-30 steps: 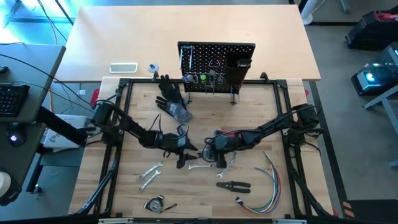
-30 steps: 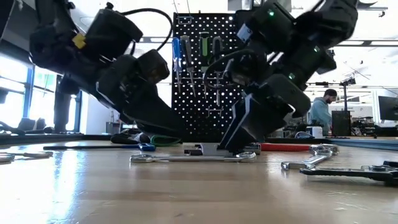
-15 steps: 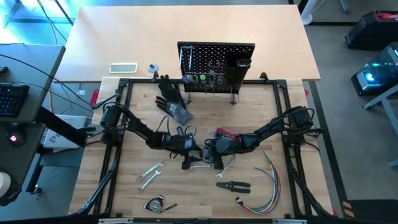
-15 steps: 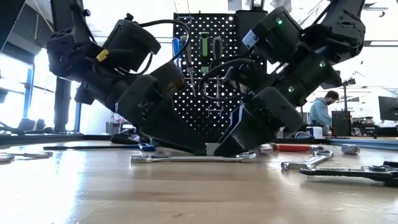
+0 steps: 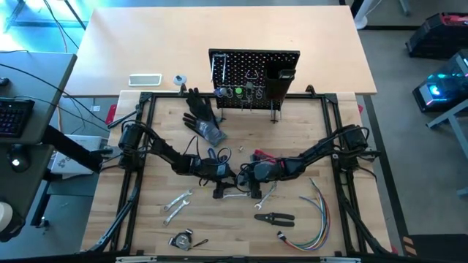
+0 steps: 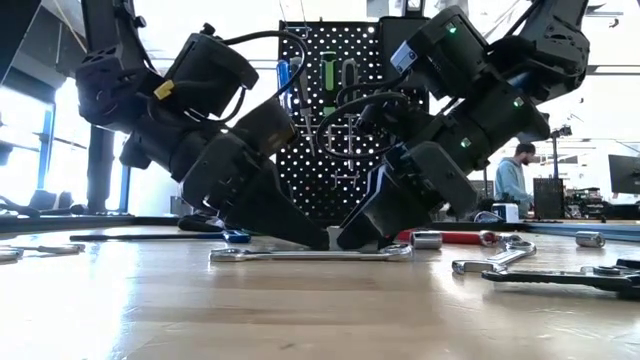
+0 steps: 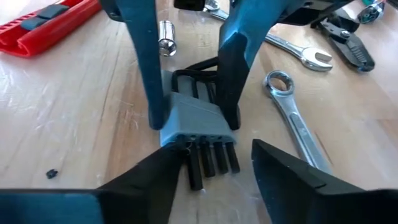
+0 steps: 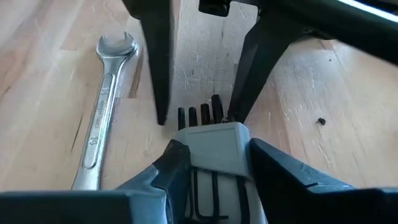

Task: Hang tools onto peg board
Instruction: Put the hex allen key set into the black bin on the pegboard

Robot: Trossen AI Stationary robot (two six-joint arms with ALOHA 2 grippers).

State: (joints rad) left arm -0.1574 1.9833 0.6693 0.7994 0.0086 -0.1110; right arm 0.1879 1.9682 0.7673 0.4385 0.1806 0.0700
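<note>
Both dark arms meet low over the middle of the light wooden table (image 5: 164, 120), the left gripper (image 7: 214, 165) and right gripper (image 8: 211, 155) facing each other and closing on the grey hex-key holder (image 7: 196, 118) between them. A long silver wrench (image 6: 310, 254) lies just beside them toward the near edge. The black glove (image 5: 201, 117) crowds the way to the upright black peg board (image 5: 254, 69) at the far edge. Bare wood lies open along the right edge, beyond the coloured wire bundle (image 5: 311, 219) near the near-right corner.
</note>
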